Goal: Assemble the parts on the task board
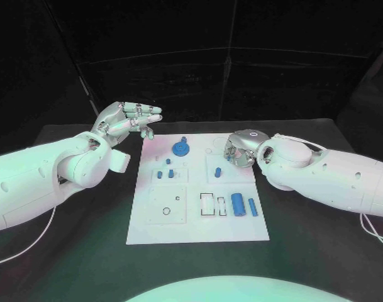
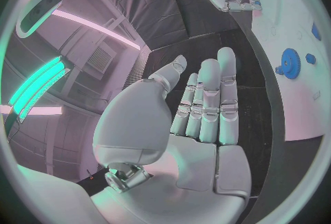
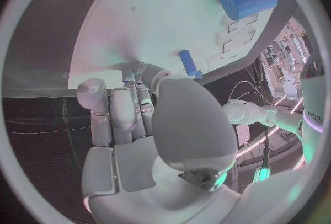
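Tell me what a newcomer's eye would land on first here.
The white task board lies mid-table between two white arms. A blue gear stands out near its far edge, a blue cylinder nearer the front. The left hand hangs open off the board's far left corner, while the right hand reaches down onto its far right part.

No readable text, label, brand or number stands on the board [image 1: 197, 220], on the blue parts [image 1: 238, 204] or on the tabletop [image 1: 318, 251]. The black outlines on the board are plain shapes, not letters. Any marks on the arms are too small or blurred to read.
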{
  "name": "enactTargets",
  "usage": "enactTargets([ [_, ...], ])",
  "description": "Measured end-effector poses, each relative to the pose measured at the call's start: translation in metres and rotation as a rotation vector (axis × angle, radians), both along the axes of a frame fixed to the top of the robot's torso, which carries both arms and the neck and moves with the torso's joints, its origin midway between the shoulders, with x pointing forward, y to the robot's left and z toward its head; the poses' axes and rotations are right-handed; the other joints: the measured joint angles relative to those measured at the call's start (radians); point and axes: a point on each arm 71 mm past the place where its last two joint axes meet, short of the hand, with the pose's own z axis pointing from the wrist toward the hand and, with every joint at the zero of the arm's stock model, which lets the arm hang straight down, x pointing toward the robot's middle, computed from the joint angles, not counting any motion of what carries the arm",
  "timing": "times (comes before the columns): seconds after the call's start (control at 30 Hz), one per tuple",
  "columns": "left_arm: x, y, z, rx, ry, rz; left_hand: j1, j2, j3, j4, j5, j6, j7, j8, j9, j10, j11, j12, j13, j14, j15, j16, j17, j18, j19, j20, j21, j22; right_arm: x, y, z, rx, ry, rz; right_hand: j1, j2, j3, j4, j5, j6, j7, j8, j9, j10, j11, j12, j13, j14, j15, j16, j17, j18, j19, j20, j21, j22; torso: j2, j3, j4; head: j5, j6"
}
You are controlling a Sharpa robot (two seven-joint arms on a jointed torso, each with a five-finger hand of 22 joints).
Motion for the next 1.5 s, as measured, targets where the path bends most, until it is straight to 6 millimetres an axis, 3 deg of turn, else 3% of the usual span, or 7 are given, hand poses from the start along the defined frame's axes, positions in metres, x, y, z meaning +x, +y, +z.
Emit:
enactTargets([
  [0.63, 0.003, 0.005, -0.001, 0.006, 0.003, 0.013, 0.005, 0.005, 0.000, 0.000, 0.000, 0.000, 0.000, 0.000, 0.000, -0.004, 0.004, 0.000, 0.000, -0.003, -0.003, 0.000, -0.003, 0.000, -0.003, 0.003, -0.004, -0.002, -0.007, -0.005, 0.006, 0.046, -0.041, 0.001, 0.000, 0.002, 0.003, -0.003, -0.010, 0.000, 0.000, 0.000, 0.001, 0.000, 0.000, 0.000, 0.000, 0.002, -0.002, 0.000, -0.004, 0.000, 0.000, 0.000, 0.004, 0.005, -0.001, -0.0001, 0.0002, 0.002, 0.000],
  [1.0, 0.003, 0.006, -0.002, 0.009, 0.007, 0.014, 0.005, 0.005, 0.000, 0.000, 0.000, -0.004, 0.004, 0.000, -0.001, -0.004, 0.004, 0.000, 0.000, -0.006, 0.001, 0.000, -0.003, 0.000, -0.003, 0.003, -0.004, -0.003, -0.024, -0.013, 0.018, 0.091, -0.054, 0.012, 0.000, 0.002, 0.003, -0.003, -0.010, -0.001, -0.001, -0.001, 0.002, 0.000, 0.000, 0.000, 0.000, 0.002, -0.002, 0.004, -0.004, 0.000, 0.000, 0.000, 0.004, 0.005, -0.001, -0.0010, -0.0003, 0.000, 0.000],
  [1.37, 0.003, 0.004, -0.002, 0.007, 0.010, 0.006, 0.005, 0.005, 0.000, 0.000, 0.000, -0.004, 0.004, 0.000, -0.001, -0.004, 0.004, 0.000, 0.000, -0.006, 0.001, 0.000, -0.004, 0.000, -0.003, 0.003, -0.004, -0.004, -0.050, 0.026, 0.048, 0.195, -0.088, 0.125, -0.004, -0.002, 0.007, -0.007, -0.010, -0.002, -0.002, -0.003, 0.001, 0.000, 0.000, 0.000, 0.000, 0.002, -0.002, 0.004, -0.001, 0.000, 0.000, 0.000, 0.010, 0.009, -0.002, -0.0021, 0.0024, 0.008, 0.002],
  [1.5, 0.003, 0.003, -0.002, 0.006, 0.011, 0.004, 0.005, 0.005, 0.000, 0.000, 0.000, -0.004, 0.004, 0.000, -0.001, -0.004, 0.004, 0.003, 0.000, -0.006, 0.001, 0.000, -0.004, 0.000, -0.003, 0.003, -0.004, -0.004, -0.055, 0.041, 0.053, 0.221, -0.092, 0.160, -0.004, -0.002, 0.007, -0.007, -0.010, -0.003, -0.002, -0.005, 0.001, 0.000, 0.000, 0.000, 0.000, 0.002, -0.002, 0.004, -0.001, 0.000, 0.000, 0.000, 0.010, 0.009, -0.002, -0.0026, 0.0032, 0.019, 0.003],
])
